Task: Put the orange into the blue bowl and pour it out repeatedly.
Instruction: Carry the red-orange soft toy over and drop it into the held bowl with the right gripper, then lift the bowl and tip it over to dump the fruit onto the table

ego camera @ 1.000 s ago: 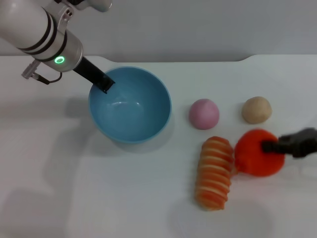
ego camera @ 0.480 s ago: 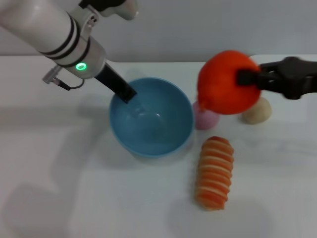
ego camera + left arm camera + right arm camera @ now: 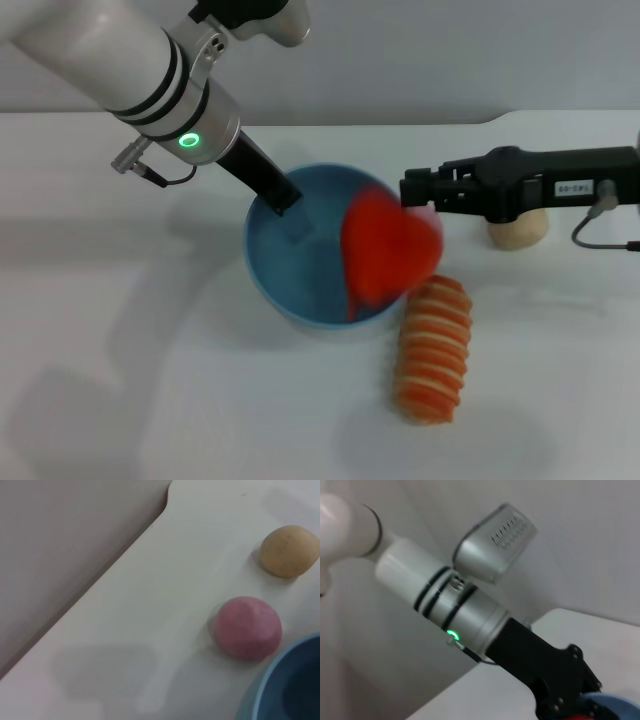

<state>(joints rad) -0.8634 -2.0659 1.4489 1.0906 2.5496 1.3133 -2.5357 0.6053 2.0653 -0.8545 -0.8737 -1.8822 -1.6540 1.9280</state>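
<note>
The blue bowl point(image 3: 290, 285) stands on the white table, and my left gripper point(image 3: 283, 200) is shut on its far rim. The orange point(image 3: 388, 250) is a blurred red shape over the bowl's right side, just below my right gripper point(image 3: 410, 190) and apart from it. That gripper is just starting to open and reaches in from the right at bowl height. A slice of the bowl's rim point(image 3: 280, 685) shows in the left wrist view. From the right wrist camera I see the left arm's black gripper point(image 3: 555, 680) and a corner of the bowl point(image 3: 617, 705).
A long orange-and-cream striped roll point(image 3: 432, 345) lies just right of the bowl. A tan ball point(image 3: 518, 232) sits behind the right arm. The pink ball point(image 3: 247, 627) and the tan ball point(image 3: 290, 550) lie to the right of the bowl.
The right gripper swung left over the bowl and let go of the orange, which now drops toward it. The left gripper slid the bowl a little to the right.
</note>
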